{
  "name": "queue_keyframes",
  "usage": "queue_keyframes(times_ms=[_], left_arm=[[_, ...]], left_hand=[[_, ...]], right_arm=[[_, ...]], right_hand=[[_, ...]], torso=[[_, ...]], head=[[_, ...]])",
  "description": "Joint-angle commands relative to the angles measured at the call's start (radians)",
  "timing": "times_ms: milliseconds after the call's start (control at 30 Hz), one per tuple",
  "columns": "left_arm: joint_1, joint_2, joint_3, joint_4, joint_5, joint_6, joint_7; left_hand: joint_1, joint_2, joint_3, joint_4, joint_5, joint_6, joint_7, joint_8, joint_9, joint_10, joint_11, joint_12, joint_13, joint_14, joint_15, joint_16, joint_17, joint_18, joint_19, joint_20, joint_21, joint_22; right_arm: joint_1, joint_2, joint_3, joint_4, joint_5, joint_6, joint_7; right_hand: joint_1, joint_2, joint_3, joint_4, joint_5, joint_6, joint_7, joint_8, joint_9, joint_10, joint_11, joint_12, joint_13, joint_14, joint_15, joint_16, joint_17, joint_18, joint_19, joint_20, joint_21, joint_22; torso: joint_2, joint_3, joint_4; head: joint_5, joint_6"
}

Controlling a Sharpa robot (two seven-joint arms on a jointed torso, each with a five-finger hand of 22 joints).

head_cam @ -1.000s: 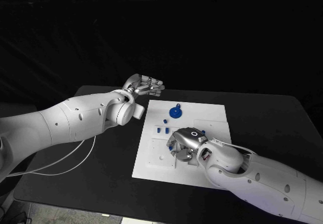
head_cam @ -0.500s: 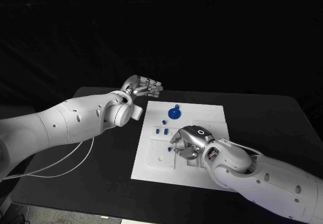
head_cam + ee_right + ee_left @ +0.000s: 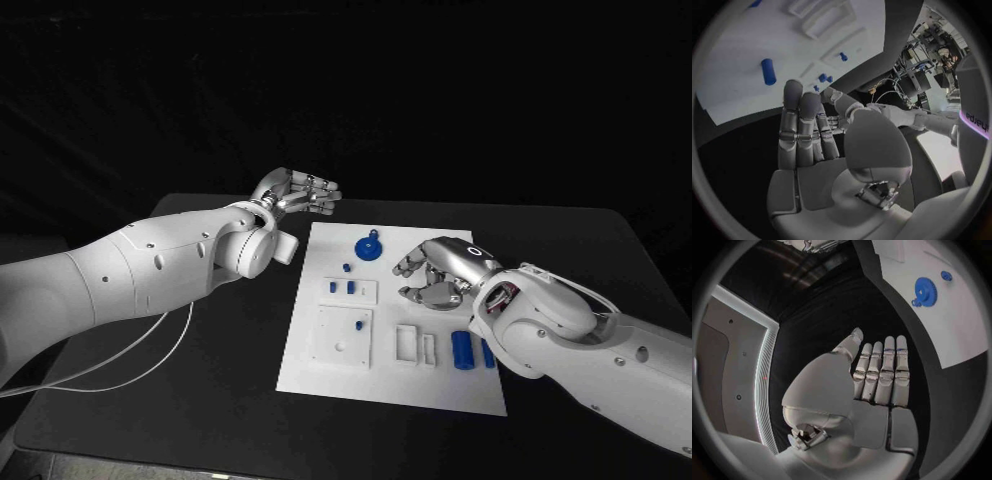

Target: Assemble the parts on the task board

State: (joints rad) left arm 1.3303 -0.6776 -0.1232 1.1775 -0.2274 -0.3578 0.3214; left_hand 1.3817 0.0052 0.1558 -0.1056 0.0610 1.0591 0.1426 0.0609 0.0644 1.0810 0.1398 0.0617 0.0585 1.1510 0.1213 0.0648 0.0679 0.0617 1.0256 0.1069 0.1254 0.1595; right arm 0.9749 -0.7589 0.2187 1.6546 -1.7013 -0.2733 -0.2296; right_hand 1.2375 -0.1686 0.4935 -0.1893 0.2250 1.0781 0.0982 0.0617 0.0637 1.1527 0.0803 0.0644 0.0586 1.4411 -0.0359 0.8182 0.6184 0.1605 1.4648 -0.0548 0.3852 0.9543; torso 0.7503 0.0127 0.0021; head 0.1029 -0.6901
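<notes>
With both robot hands empty, the right robot hand (image 3: 441, 272) should come straight down on the blue cylinder (image 3: 462, 349) near the task board's (image 3: 332, 375) right edge, fingers apart, while the left robot hand (image 3: 300, 190) waits flat beyond its far-left corner.

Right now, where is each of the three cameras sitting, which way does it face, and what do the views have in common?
Head view: on the robot's head, looking down at the task board; both white arms, the left robot hand and right robot hand show.
Left wrist view: behind the left robot hand, facing the board's corner and the blue gear.
Right wrist view: behind the right robot hand, facing the board and a blue cylinder.
Shared: head and left wrist views both show the blue gear.
</notes>
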Motion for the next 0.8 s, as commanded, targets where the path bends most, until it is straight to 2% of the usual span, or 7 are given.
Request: queue_keyframes(times_ms=[33,133,167,267,467,633,800], left_arm=[[0.001,-0.002,0.001,0.004,0.005,0.017,0.006],[0.001,-0.003,0.001,0.004,0.005,0.018,0.005],[0.001,-0.003,0.001,0.004,0.005,0.019,0.005],[0.001,-0.003,0.001,0.004,0.005,0.02,0.006],[0.001,-0.002,0.001,0.003,0.005,0.019,0.004],[0.001,-0.002,0.001,0.002,0.005,0.017,0.003],[0.001,-0.003,0.001,0.002,0.005,0.017,0.002]], left_hand=[[0.005,0.006,-0.007,0.001,-0.007,0.0,-0.005,0.001,0.0,0.0,-0.001,-0.003,0.0,0.008,-0.002,-0.002,0.001,0.009,0.001,-0.003,0.004,-0.002],[0.005,0.005,-0.007,0.001,-0.006,-0.001,-0.005,0.001,0.0,0.003,-0.001,-0.003,0.0,0.009,-0.002,-0.002,0.001,0.008,0.001,-0.003,0.004,-0.002],[0.004,0.006,-0.007,0.002,-0.007,-0.002,-0.005,0.001,0.0,0.007,-0.002,-0.003,0.0,0.008,-0.002,-0.002,0.001,0.008,0.001,-0.003,0.004,-0.003],[0.004,0.006,-0.006,0.002,-0.006,-0.001,-0.005,0.001,0.0,0.008,-0.003,-0.003,0.0,0.007,-0.002,-0.002,0.001,0.007,0.0,-0.003,0.004,-0.003],[0.004,0.005,-0.005,0.002,-0.006,-0.002,-0.005,0.001,0.0,0.01,-0.003,-0.003,0.0,0.003,-0.001,-0.003,0.0,0.006,-0.003,-0.002,0.003,-0.004],[0.004,0.005,-0.004,0.002,-0.006,-0.001,-0.005,0.002,0.0,0.01,-0.003,-0.003,0.0,0.001,0.0,-0.002,0.001,0.006,-0.004,-0.002,0.002,-0.005],[0.004,0.005,-0.003,0.002,-0.006,-0.002,-0.005,0.001,0.0,0.009,-0.003,-0.003,0.0,-0.001,0.001,-0.002,0.001,0.006,-0.005,-0.002,0.002,-0.006]], right_arm=[[0.005,-0.015,0.009,-0.002,0.038,0.094,0.025],[0.009,-0.025,0.016,-0.019,0.024,0.129,0.022],[0.009,-0.026,0.018,-0.026,0.02,0.139,0.02],[0.011,-0.027,0.02,-0.042,0.005,0.166,0.013],[0.012,-0.015,0.021,-0.075,-0.034,0.215,0.002],[0.012,-0.003,0.02,-0.096,-0.053,0.236,-0.003],[0.012,0.005,0.017,-0.111,-0.069,0.238,-0.006]], right_hand=[[0.008,-0.001,-0.018,-0.001,0.002,-0.007,-0.002,0.0,-0.001,-0.006,0.001,-0.004,0.001,0.004,0.006,0.004,-0.002,0.005,0.04,0.004,0.004,-0.004],[0.026,0.004,-0.101,0.008,-0.081,-0.04,-0.009,0.001,-0.001,-0.062,0.013,-0.002,0.001,0.006,0.015,0.005,-0.004,0.009,0.042,0.011,0.003,-0.014],[0.051,0.018,-0.156,0.02,-0.092,-0.044,-0.012,0.0,-0.002,-0.074,0.016,-0.001,0.002,0.006,0.018,0.007,-0.006,0.013,0.042,0.015,0.004,-0.021],[0.092,0.019,-0.246,0.062,-0.118,-0.054,-0.015,0.0,-0.002,-0.117,0.026,-0.003,0.0,0.005,0.025,0.011,-0.01,0.021,0.042,0.023,0.008,-0.037],[0.148,-0.012,-0.296,0.167,-0.134,-0.084,-0.029,0.0,-0.002,-0.148,0.033,-0.003,-0.001,0.002,0.031,0.018,-0.02,0.025,0.041,0.03,0.021,-0.071],[0.15,-0.006,-0.286,0.159,-0.137,-0.076,-0.028,0.0,-0.002,-0.134,0.029,-0.004,-0.001,0.002,0.03,0.019,-0.021,0.022,0.042,0.03,0.024,-0.077],[0.136,0.022,-0.201,0.094,-0.163,-0.058,-0.021,0.0,-0.002,-0.089,0.021,-0.004,-0.001,0.002,0.026,0.021,-0.021,0.014,0.041,0.025,0.033,-0.085]], torso=[[0.001,0.002,-0.0009],[0.0,0.001,0.0009],[0.001,0.0003,0.0021],[0.002,-0.0002,0.004],[0.002,-0.0022,0.006],[0.003,-0.0012,0.0068],[0.002,-0.0025,0.0058]], head=[[-0.006,0.004],[-0.011,0.007],[-0.012,0.007],[-0.014,0.009],[-0.015,0.009],[-0.013,0.008],[-0.015,0.007]])
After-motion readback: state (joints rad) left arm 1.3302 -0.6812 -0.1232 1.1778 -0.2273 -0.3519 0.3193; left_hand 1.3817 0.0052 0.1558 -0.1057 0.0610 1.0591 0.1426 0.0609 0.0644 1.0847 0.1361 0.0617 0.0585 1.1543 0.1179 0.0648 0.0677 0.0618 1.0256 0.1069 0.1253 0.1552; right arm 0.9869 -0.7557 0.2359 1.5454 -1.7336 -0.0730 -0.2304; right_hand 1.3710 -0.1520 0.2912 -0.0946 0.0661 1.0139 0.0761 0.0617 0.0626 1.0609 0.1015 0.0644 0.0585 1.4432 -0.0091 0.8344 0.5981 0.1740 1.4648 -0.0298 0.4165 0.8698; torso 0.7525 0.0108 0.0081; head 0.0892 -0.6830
